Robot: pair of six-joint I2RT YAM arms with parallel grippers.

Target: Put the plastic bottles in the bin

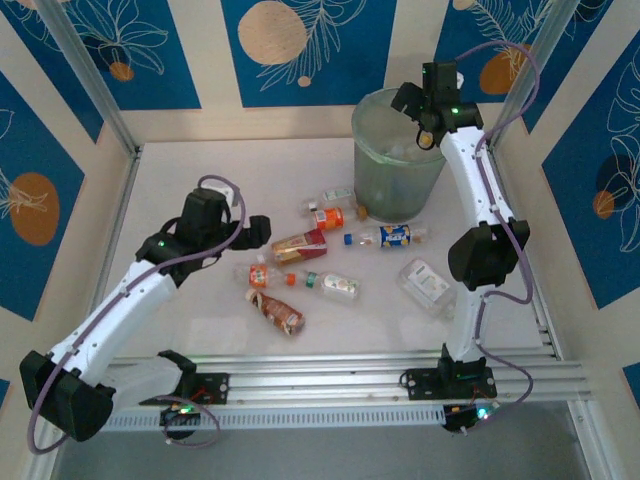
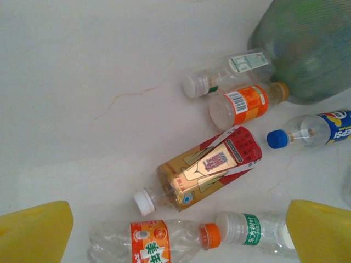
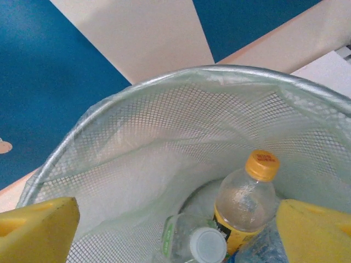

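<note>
Left hand [image 2: 181, 233] is hanging over the surface [image 1: 190, 180], fingers spread wide, holding nothing. In my left wrist view a red-and-gold label bottle [image 2: 211, 167] lies on its side right below it, white cap pointing to 7 o'clock. From that one, an orange-label bottle [image 2: 244, 104] lies at 1 o'clock and a blue-cap bottle [image 2: 301, 134] at 3 o'clock, both close to the bin [image 1: 395, 180]. The bin stands at about 1 o'clock on the surface. Right hand [image 3: 175, 233] is over its mouth, fingers apart and empty. A yellow-cap bottle [image 3: 247, 200] and a white-cap bottle [image 3: 194, 244] are already inside.
</note>
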